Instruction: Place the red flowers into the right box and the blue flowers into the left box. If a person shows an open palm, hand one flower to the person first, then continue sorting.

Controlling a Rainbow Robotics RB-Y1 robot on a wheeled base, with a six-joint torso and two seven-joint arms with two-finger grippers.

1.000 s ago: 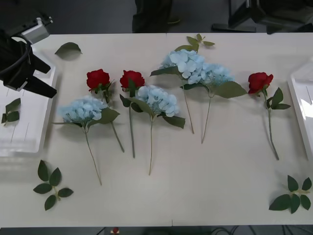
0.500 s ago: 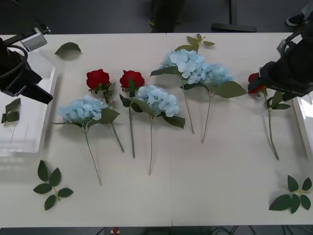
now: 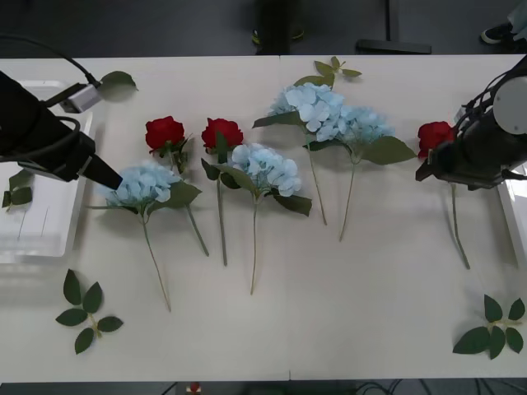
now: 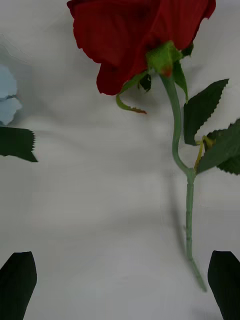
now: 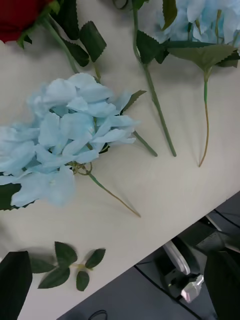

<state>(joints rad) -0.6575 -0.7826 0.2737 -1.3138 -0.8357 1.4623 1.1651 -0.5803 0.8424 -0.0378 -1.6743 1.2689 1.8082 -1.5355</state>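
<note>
Hiding a red flower's (image 3: pixel 434 136) leaves — right end effector (image 4: pixel 120 285), fingers apart, empty, left end effector (image 5: pixel 120 287) likewise.

Bare table (image 3: pixel 354 304) beyond the crowded flower stems (image 3: pixel 222 222).

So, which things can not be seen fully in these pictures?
- Right box, front view: cut off by the picture's edge.
- Rightmost red rose, front view: the right arm covers part of its stem.
- Left claw and right claw, front view: partly hidden under their own arms.
</note>
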